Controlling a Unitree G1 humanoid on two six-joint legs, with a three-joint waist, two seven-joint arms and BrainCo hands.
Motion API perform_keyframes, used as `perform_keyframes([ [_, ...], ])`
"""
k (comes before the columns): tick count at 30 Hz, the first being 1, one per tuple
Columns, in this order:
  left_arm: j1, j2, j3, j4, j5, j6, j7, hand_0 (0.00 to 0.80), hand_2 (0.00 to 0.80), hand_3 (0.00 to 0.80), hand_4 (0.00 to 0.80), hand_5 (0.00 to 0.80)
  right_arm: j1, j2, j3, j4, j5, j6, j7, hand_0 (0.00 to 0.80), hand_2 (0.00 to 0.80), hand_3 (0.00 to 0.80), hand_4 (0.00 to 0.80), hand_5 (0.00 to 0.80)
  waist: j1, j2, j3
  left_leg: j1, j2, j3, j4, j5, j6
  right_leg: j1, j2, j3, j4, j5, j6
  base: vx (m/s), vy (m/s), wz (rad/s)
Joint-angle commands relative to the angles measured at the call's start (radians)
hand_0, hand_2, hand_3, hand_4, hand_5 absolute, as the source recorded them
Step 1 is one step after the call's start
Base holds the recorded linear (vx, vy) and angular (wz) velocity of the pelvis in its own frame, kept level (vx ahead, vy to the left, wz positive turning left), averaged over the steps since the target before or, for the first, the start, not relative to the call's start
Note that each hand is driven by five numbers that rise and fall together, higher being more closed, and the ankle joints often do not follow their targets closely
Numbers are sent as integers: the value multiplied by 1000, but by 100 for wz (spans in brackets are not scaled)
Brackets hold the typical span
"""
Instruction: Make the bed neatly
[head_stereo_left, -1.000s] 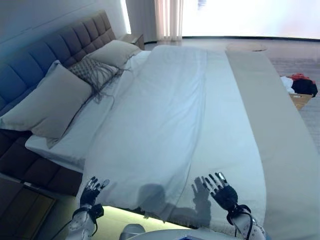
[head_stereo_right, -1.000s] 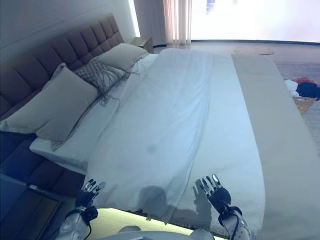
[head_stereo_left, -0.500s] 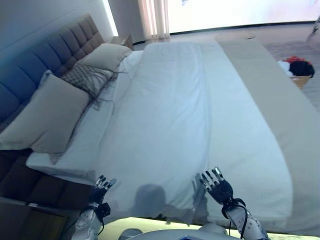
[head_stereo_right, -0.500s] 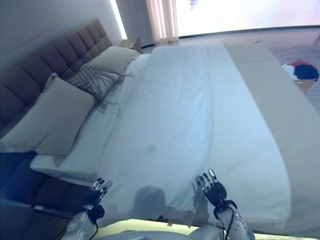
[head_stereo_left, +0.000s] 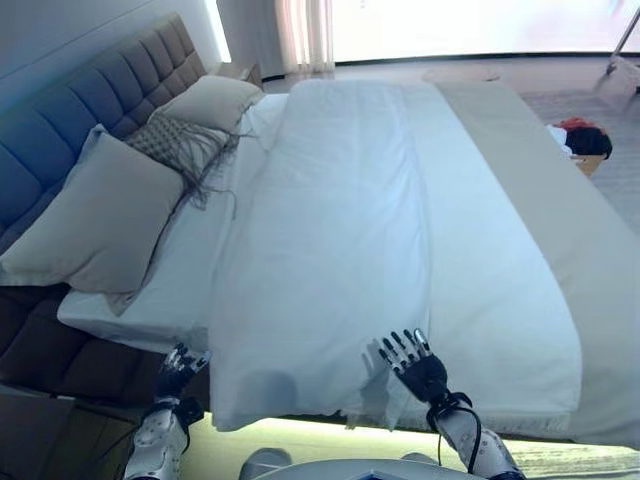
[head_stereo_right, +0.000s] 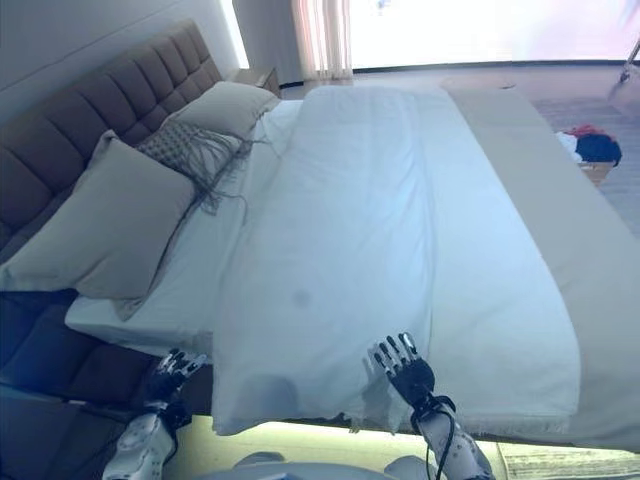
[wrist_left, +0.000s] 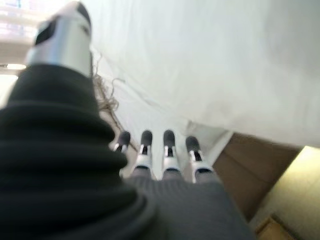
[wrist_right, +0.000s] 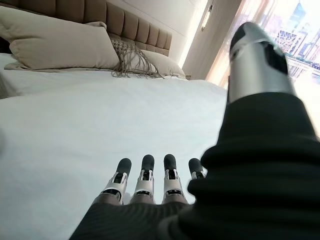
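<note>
No legible text or labels anywhere.

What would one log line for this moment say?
left hand: open, at duvet corner | right hand: open, over near edge | pillows: at headboard

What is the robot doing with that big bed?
The robot is making the bed. It stands at the side of the bed with both hands open. Its right hand reaches flat over the near edge of the white duvet, which is spread over most of the bed. Its left hand is lower, beside the mattress edge under the duvet's corner, holding nothing. Three pillows lean against the headboard.
</note>
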Motion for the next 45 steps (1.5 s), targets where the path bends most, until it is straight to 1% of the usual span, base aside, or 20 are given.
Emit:
perform_keyframes([
  [1,-96,52,39,-32,3,-6,43,0,0,0,0,0,-35,33,12,-46,32,1,4,0,0,0,0,0,8,-34,-5,-38,-24,6,2,60,76,147,98,-58,-198,192,-55,-128,-251,25],
  [5,-108,15,29,-7,-45,22,20,0,0,0,0,0,-43,5,41,-61,50,26,-42,0,0,0,0,0,11,-46,31,-115,69,40,101,108,10,210,138,-93,-250,138,-75,-159,-130,3],
  [7,-109,-6,13,1,-47,13,8,0,0,0,0,0,-40,-5,44,-56,48,21,-42,0,0,0,0,0,12,-52,42,-137,82,46,148,104,4,218,137,-121,-261,138,-82,-134,1,-2],
  [8,-96,-18,7,-4,-47,8,2,0,0,0,0,0,-37,-10,40,-53,47,23,-44,0,0,0,0,0,5,-56,45,-133,85,59,178,87,6,220,134,-124,-266,140,-87,-68,81,-2],
  [10,-54,-40,8,-20,-43,0,1,0,0,0,0,0,-27,-19,23,-58,40,38,-44,0,0,0,0,0,-5,-57,44,-122,84,55,212,66,7,214,125,-109,-264,148,-89,8,195,0],
  [12,-35,-44,12,-22,-62,-6,-2,0,0,0,0,0,-20,-22,12,-57,30,41,-41,0,0,0,0,0,-16,-52,39,-97,83,66,176,54,13,204,117,-92,-259,153,-80,46,280,7],
  [13,-26,-47,18,-19,-99,-1,-6,0,0,0,0,0,-12,-22,6,-57,24,36,-50,0,0,0,0,0,-26,-36,28,-58,76,79,89,65,21,192,109,-88,-247,150,-69,53,340,11],
  [15,-28,-51,25,-14,-127,8,-33,0,0,0,0,0,4,-7,-21,-64,21,27,-54,0,0,0,0,0,-27,-33,32,-55,42,83,82,49,40,157,64,-75,-186,185,-45,28,300,15],
  [17,-25,-35,26,-37,-128,35,-52,0,0,0,0,0,24,6,-37,-72,28,9,-47,0,0,0,0,0,-20,-47,59,-78,6,72,134,-3,82,80,-12,-59,-52,254,-33,29,203,19],
  [18,-17,-30,23,-39,-129,54,-54,0,0,0,0,0,31,14,-43,-81,42,5,-50,0,0,0,0,0,-19,-54,80,-64,-18,50,162,-58,100,28,-50,-30,14,283,-13,84,130,16],
  [20,-18,-24,13,-39,-152,71,-33,0,0,0,0,0,27,23,-28,-88,52,-11,-32,0,0,0,0,0,-24,-71,104,-90,-30,48,192,-61,110,-39,-52,-6,-54,314,-23,-62,-45,7],
  [22,-69,-27,-8,-6,-220,41,-19,0,0,0,0,0,-19,16,4,-72,56,-44,-1,0,0,0,0,0,-37,-85,130,-171,-21,32,261,-89,105,-115,-40,36,-152,354,-5,-313,-192,5],
  [23,-117,-17,-15,18,-276,25,-15,0,0,0,0,0,-74,6,25,-36,60,-68,15,0,0,0,0,0,-30,-78,155,-223,-1,20,301,-121,99,-140,-27,41,-155,336,16,-462,-226,16],
  [24,-168,-11,-19,44,-348,12,-7,0,0,0,0,0,-139,1,39,-5,66,-79,6,0,0,0,0,0,-27,-80,186,-294,27,11,355,-130,95,-181,-19,34,-149,337,14,-454,-250,21],
  [28,-254,-11,-26,84,-530,22,-17,0,0,0,0,0,-237,-4,81,14,92,-132,7,0,0,0,0,0,-15,-90,245,-428,116,-41,408,-91,41,-272,-7,11,-76,300,-4,-267,-193,3],
  [31,-274,-43,-26,109,-673,5,-54,0,0,0,0,0,-271,-27,91,14,109,-157,-1,0,0,0,0,0,-10,-88,262,-456,140,-64,382,-52,17,-306,-2,-7,-60,276,-14,-85,2,4],
  [33,-283,-70,-20,119,-772,-16,-88,0,0,0,0,0,-293,-43,83,6,114,-168,2,0,0,0,0,0,-8,-81,274,-485,144,-71,363,-29,8,-349,-13,-17,-40,264,-19,-131,93,1],
  [37,-274,-127,-10,123,-961,-39,-132,0,0,0,0,0,-321,-56,64,-2,112,-179,12,0,0,0,0,0,-2,-71,294,-554,125,-73,355,-4,8,-425,-40,-19,-1,253,-18,-117,100,1],
  [40,-277,-153,-2,146,-1027,-18,-171,0,0,0,0,0,-344,-60,59,-1,109,-184,25,0,0,0,0,0,4,-72,308,-603,118,-69,362,8,6,-474,-57,-16,28,249,-15,-86,66,9],
  [45,-313,-186,27,182,-1271,54,-293,0,0,0,0,0,-403,-71,52,-12,90,-178,41,0,0,0,0,0,-4,-76,321,-696,112,-69,396,10,2,-558,-60,2,59,245,-18,-84,69,4],
])
